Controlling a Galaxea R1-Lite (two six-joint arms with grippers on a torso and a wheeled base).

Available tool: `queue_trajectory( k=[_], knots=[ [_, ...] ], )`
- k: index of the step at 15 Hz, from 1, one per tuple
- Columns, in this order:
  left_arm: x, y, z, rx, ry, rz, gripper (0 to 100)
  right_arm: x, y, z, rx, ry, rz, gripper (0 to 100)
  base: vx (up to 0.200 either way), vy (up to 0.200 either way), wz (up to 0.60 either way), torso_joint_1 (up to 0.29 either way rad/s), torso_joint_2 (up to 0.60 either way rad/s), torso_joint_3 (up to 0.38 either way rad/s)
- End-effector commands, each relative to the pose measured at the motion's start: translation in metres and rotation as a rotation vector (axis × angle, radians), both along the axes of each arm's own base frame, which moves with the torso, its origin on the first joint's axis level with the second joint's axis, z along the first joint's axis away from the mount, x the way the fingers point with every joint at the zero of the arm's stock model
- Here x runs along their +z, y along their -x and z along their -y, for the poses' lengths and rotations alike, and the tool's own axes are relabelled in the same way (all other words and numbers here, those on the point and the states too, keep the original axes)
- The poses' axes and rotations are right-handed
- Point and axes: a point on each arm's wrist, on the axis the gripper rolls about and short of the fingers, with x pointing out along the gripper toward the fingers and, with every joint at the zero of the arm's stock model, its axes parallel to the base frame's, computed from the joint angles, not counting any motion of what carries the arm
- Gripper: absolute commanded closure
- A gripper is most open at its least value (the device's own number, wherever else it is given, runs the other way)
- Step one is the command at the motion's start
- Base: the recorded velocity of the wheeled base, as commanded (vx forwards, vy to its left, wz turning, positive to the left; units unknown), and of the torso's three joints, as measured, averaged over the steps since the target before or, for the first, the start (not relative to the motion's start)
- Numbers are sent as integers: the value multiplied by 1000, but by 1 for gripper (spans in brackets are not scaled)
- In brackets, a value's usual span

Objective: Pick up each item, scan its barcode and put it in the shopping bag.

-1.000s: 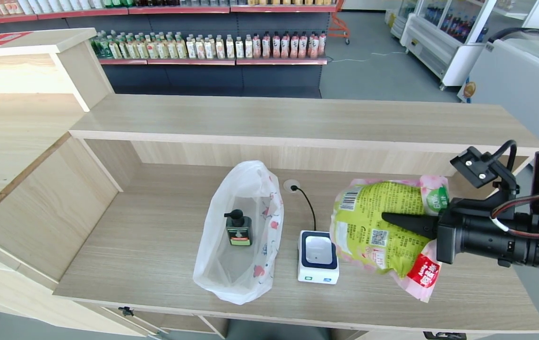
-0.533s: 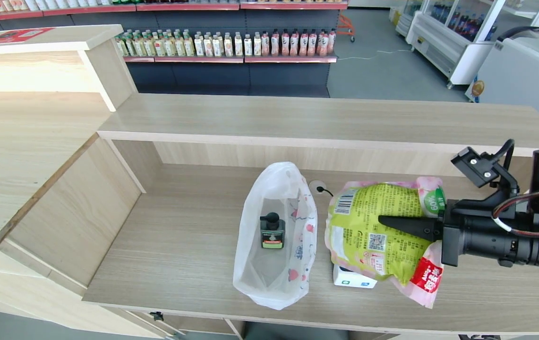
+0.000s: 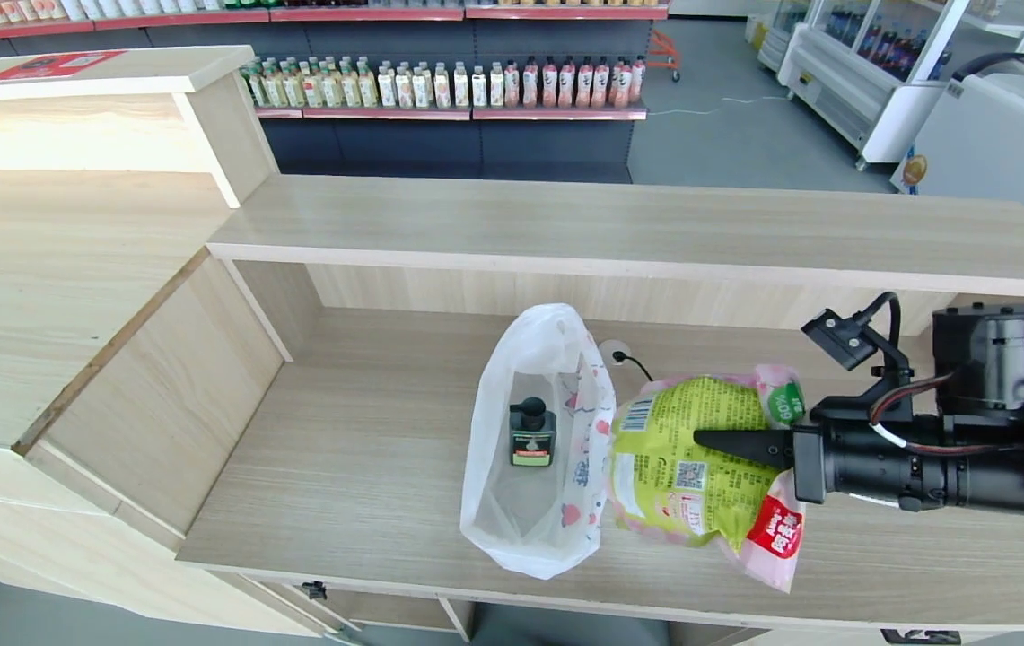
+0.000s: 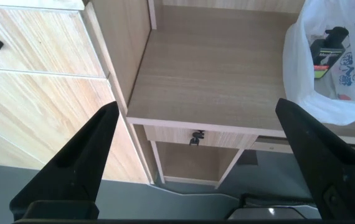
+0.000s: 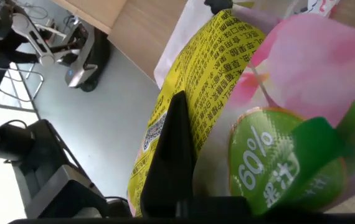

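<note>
My right gripper [image 3: 716, 439] is shut on a green and pink snack bag [image 3: 687, 467], held flat well above the counter, barcode side up. The snack bag's left edge meets the white shopping bag [image 3: 512, 529], which stands open with a dark pump bottle [image 3: 532, 434] inside. In the right wrist view a black finger [image 5: 174, 155] lies across the snack bag [image 5: 227, 81]. My left gripper [image 4: 196, 168] hangs open before the counter's front edge, with the shopping bag [image 4: 342, 93] and bottle [image 4: 327, 46] farther off.
A black cable [image 3: 633, 362] runs from a port in the counter [image 3: 341, 467] and goes under the snack bag. A raised shelf [image 3: 619, 224] walls the back, a side panel [image 3: 161, 395] the left. Drawers [image 4: 34, 93] sit below on the left.
The head camera has shifted. My right gripper has carried the snack bag left and lower, over the white scanner, which it now hides, until its edge reaches the shopping bag.
</note>
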Motion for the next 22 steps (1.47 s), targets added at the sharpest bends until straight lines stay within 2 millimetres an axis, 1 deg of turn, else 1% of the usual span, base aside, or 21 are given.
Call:
queue_trajectory(
  k=[1,3,5,8,9,12,19,22],
  knots=[
    [0,0,0,1,0,0,0,-14,-13,-6,-8,-9,-84,100,0,0,0,0,0,0],
    [0,0,0,1,0,0,0,-16,-14,-20,28,-16,-109,100,0,0,0,0,0,0],
    [0,0,0,1,0,0,0,-22,-16,-28,49,-10,-126,100,0,0,0,0,0,0],
    [0,0,0,1,0,0,0,-31,-18,-35,68,5,-156,100,0,0,0,0,0,0],
    [0,0,0,1,0,0,0,-39,-22,-36,65,14,-176,100,0,0,0,0,0,0],
    [0,0,0,1,0,0,0,-49,-28,-43,66,30,-197,100,0,0,0,0,0,0],
    [0,0,0,1,0,0,0,-70,-58,-59,73,31,-193,100,0,0,0,0,0,0],
    [0,0,0,1,0,0,0,-76,-72,-70,24,59,-177,100,0,0,0,0,0,0]
  ],
)
